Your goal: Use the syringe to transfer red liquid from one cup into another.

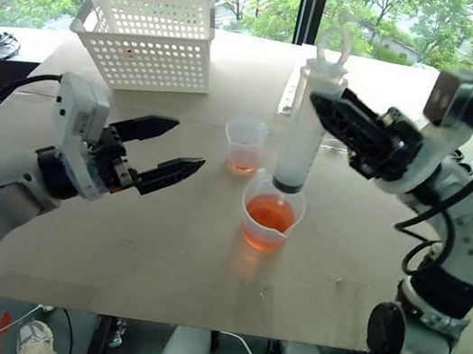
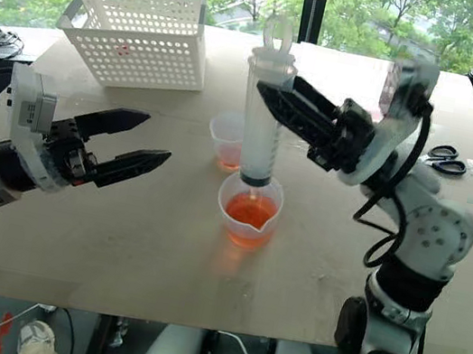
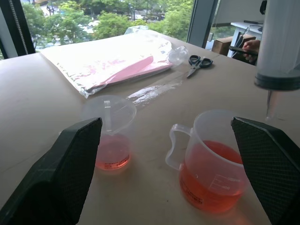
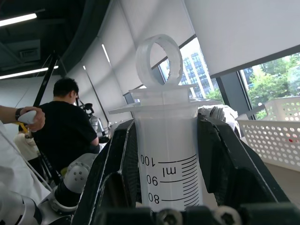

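Right pincer (image 1: 328, 101) clamps syringe (image 1: 305, 125) upright by upper barrel, plunger pushed in, nozzle poised higher up and off to one side of red liquid (image 1: 269, 212) in spouted cup (image 1: 271, 213) on bench (image 1: 158, 255), likely ready to draw. Smaller cup (image 1: 244, 145) stands just beyond. Left pincer (image 1: 188, 148) hovers nearby, spread wide, empty.

Left gripper (image 1: 175, 150) jaws spread wide, right gripper (image 2: 269, 94) jaws clamped

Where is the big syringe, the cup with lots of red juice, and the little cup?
syringe (image 1: 305, 125): left eye view, on its clear barrel.
larger cup (image 1: 271, 213): left eye view, on the red liquid inside it.
smaller cup (image 3: 111, 152): left wrist view, on its lower wall, over the shallow red liquid.
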`<state>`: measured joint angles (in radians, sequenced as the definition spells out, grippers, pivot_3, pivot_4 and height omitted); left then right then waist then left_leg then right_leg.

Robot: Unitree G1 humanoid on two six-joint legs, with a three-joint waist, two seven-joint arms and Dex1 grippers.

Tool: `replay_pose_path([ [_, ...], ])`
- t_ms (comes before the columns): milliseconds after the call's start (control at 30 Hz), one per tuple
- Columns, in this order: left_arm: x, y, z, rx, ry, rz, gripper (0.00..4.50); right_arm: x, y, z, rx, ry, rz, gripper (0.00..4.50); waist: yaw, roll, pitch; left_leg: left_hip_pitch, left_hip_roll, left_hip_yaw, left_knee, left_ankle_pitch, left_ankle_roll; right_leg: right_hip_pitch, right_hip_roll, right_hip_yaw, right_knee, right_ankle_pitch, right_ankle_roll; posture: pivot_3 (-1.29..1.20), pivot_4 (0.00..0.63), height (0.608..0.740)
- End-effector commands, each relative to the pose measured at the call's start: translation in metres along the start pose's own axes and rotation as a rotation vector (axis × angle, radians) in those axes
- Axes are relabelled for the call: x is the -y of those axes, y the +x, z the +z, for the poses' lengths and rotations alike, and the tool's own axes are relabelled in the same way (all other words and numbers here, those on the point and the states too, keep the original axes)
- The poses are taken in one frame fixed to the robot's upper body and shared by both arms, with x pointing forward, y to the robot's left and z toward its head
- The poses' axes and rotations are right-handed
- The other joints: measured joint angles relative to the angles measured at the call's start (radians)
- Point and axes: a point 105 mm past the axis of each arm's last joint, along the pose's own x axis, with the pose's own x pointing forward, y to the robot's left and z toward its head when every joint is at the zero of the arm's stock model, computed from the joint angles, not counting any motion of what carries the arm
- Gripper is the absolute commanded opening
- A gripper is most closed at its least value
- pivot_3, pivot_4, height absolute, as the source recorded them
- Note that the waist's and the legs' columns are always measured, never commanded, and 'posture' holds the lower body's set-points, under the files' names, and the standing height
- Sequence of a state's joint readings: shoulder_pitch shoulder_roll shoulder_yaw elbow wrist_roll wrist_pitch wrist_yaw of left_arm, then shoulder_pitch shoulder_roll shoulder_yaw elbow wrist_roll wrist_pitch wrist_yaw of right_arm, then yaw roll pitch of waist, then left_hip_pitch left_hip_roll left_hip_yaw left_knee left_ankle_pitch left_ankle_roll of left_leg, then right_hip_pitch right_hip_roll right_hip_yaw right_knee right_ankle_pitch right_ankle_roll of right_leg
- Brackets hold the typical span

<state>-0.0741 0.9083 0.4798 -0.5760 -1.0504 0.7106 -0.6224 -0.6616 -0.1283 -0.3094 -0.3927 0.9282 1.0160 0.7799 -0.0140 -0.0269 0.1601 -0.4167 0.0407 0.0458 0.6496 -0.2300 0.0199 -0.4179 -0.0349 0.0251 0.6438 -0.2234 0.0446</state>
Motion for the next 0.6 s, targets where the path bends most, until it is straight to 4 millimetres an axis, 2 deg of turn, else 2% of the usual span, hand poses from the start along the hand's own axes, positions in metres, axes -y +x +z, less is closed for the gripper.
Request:
replay_pose_path([
  [33,0.0,0.001,0.019,0.038,0.071,0.0,4.5,0.002,-0.001,-0.011,0.044,-0.136,-0.018,1.42,-0.001,-0.001,0.0,0.001,0.0,0.0,0.0,0.0,0.0,0.0,0.0,0.0,0.0,0.0,0.0,0.0,0.15,0.74],
  [167,0.001,0.007,0.03,0.057,0.089,-0.021,4.5,0.018,-0.009,-0.036,0.081,-0.18,-0.077,1.42,-0.001,-0.001,0.0,0.002,0.0,-0.001,0.0,0.0,0.0,0.001,0.001,-0.001,0.001,0.0,0.0,0.0,0.15,0.74],
  [333,0.006,0.029,0.05,0.06,0.135,-0.091,4.5,0.017,-0.009,-0.076,0.014,-0.2,-0.042,1.42,0.0,-0.001,0.0,0.002,0.0,-0.002,0.0,0.0,0.0,0.001,0.001,-0.001,0.002,0.0,0.0,0.0,0.15,0.74],
  [467,0.008,0.046,0.054,0.023,0.177,-0.141,4.5,0.017,-0.01,-0.09,-0.022,-0.216,-0.022,1.42,0.0,-0.001,0.0,0.002,0.0,-0.001,0.0,0.0,0.0,0.001,0.001,0.0,0.001,0.0,0.0,0.0,0.15,0.74],
  [600,0.008,0.06,0.05,-0.024,0.22,-0.178,4.5,0.015,-0.011,-0.093,-0.034,-0.247,-0.004,1.42,0.0,-0.001,0.0,0.002,0.0,-0.001,0.0,0.0,-0.001,0.001,0.002,0.0,0.001,0.0,0.0,0.0,0.15,0.74],
])
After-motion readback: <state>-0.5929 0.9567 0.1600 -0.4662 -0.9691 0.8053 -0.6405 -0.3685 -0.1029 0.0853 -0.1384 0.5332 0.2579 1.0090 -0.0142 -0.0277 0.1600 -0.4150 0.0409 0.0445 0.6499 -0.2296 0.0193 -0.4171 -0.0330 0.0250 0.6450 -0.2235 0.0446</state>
